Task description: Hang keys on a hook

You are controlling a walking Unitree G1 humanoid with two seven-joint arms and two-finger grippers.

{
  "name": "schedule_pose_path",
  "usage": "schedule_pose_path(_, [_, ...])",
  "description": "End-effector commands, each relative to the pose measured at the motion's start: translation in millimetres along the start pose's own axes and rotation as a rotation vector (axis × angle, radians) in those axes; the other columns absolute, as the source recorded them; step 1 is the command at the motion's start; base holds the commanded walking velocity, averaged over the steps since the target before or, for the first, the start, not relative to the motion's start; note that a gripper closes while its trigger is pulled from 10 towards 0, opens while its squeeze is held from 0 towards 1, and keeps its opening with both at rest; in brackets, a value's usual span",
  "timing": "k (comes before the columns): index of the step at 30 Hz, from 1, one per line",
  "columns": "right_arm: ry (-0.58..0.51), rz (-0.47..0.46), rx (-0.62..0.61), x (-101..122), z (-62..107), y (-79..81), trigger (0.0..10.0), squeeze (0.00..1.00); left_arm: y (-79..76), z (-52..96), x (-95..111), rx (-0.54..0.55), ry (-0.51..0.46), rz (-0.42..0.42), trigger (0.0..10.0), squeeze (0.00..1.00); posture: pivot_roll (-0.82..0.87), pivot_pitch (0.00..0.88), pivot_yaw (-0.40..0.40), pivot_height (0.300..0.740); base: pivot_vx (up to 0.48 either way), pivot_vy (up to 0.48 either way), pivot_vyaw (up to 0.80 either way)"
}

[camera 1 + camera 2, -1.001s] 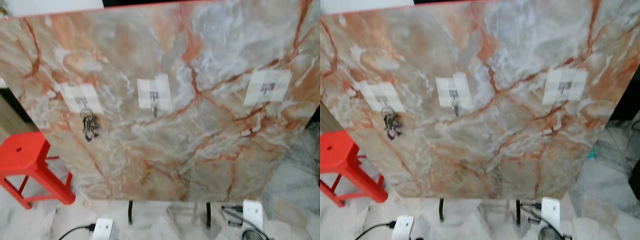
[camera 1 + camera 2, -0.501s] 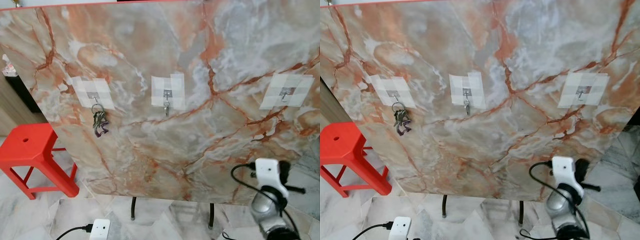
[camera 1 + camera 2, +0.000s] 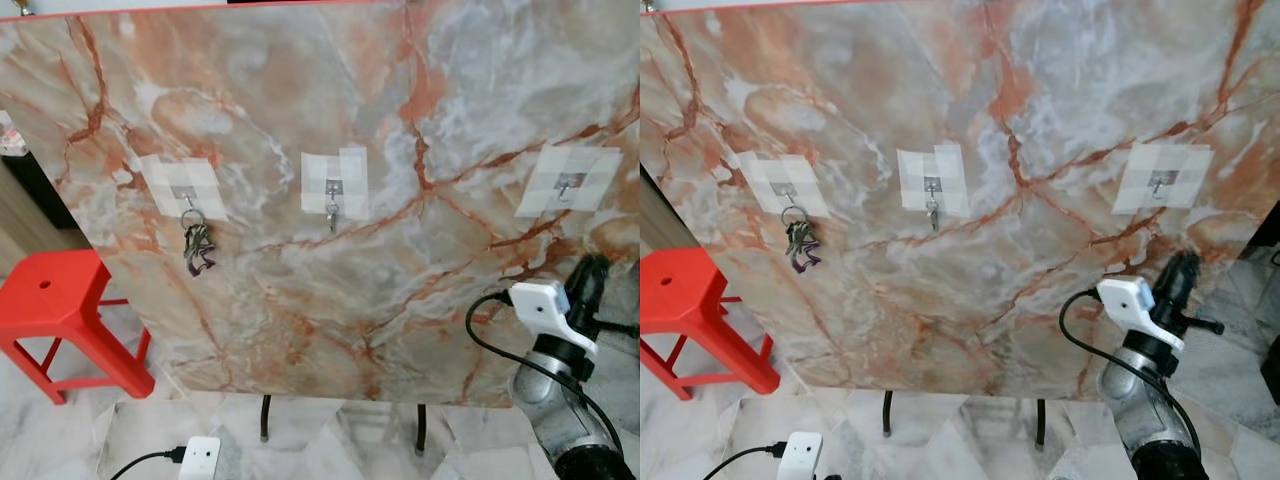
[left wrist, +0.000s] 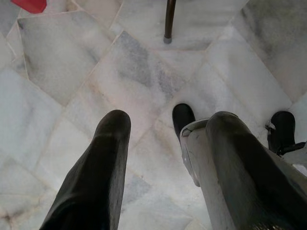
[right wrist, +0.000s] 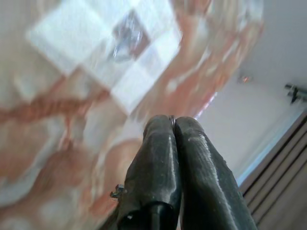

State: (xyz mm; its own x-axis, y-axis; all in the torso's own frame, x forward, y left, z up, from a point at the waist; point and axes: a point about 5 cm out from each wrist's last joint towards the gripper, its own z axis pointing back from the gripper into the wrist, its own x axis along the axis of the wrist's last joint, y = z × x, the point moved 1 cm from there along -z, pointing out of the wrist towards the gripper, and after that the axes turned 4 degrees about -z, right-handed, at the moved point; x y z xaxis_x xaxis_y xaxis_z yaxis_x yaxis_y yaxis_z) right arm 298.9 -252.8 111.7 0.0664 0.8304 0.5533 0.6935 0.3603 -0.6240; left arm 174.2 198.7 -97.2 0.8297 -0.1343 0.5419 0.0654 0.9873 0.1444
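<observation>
Keys (image 3: pixel 198 248) too small, can't count them or tell them apart, just dark clump. Marble board (image 3: pixel 300 120) cut off at top and right edges. Red stool (image 3: pixel 55 310) cropped at left edge. Board stand legs (image 3: pixel 264 418) end on floor, in frame. Right wrist view blurry: hook (image 5: pixel 125 36) on white pad just smear. Right gripper (image 5: pixel 171 125) has thin metal bit poking between pressed-together fingertips, can't tell what. White plug box (image 3: pixel 200 460) cut at bottom.

Right pincer (image 3: pixel 1180 268) higher, nearer panel (image 3: pixel 1040 150)
</observation>
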Motion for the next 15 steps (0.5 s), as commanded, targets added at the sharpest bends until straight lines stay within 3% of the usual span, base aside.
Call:
schedule_pose_path(1, [-0.057, 0.001, -0.029, 13.6, -9.3, -2.3, 10.0, 0.0, 3.4, 0.4, -2.5, 0.008, 0.011, -0.011, 10.0, 0.0, -0.13, 0.0, 0.026, 0.74, 0.0, 0.0, 0.0])
schedule_pose_path(2, [-0.073, 0.002, -0.034, 19.2, -12.7, -2.4, 10.0, 0.0, 3.4, 0.4, -2.4, 0.008, 0.011, -0.01, 10.0, 0.0, -0.13, 0.0, 0.026, 0.74, 0.0, 0.0, 0.0])
schedule_pose_path(5, [0.103, -0.235, -0.085, 17.3, -23.5, -10.9, 10.0, 0.0, 3.7, 0.5, -2.6, 0.008, 0.011, -0.011, 10.0, 0.0, -0.12, 0.0, 0.028, 0.74, 0.0, 0.0, 0.0])
schedule_pose_path(6, [0.31, -0.461, -0.08, 5.6, -23.8, -7.0, 10.0, 0.0, 3.9, 0.5, -2.7, 0.008, 0.011, -0.012, 10.0, 0.0, -0.12, 0.0, 0.028, 0.74, 0.0, 0.0, 0.0])
schedule_pose_path(7, [0.405, -0.558, -0.082, -0.1, -22.3, -4.4, 10.0, 0.0, 3.9, 0.5, -2.7, 0.008, 0.011, -0.012, 10.0, 0.0, -0.12, 0.0, 0.028, 0.74, 0.0, 0.0, 0.0])
schedule_pose_path(9, [0.608, -0.635, -0.19, -24.0, -13.9, -10.7, 10.0, 0.0, 3.7, 0.5, -2.6, 0.008, 0.011, -0.013, 10.0, 0.0, -0.12, 0.0, 0.027, 0.74, 0.0, 0.0, 0.0])
schedule_pose_path(10, [0.808, -0.733, -0.272, -44.5, 0.5, -11.4, 10.0, 0.0, 3.8, 0.5, -2.5, 0.008, 0.011, -0.013, 10.0, 0.0, -0.12, 0.0, 0.027, 0.74, 0.0, 0.0, 0.0])
schedule_pose_path(14, [1.024, -0.828, -0.325, -63.9, 25.4, -7.1, 10.0, 0.0, 3.9, 0.5, -2.7, 0.008, 0.011, -0.014, 10.0, 0.0, -0.12, 0.0, 0.026, 0.74, 0.0, 0.0, 0.0])
schedule_pose_path(15, [1.022, -0.792, -0.319, -66.9, 28.7, -9.7, 10.0, 0.0, 4.0, 0.5, -2.6, 0.008, 0.011, -0.013, 10.0, 0.0, -0.13, 0.0, 0.027, 0.74, 0.0, 0.0, 0.0])
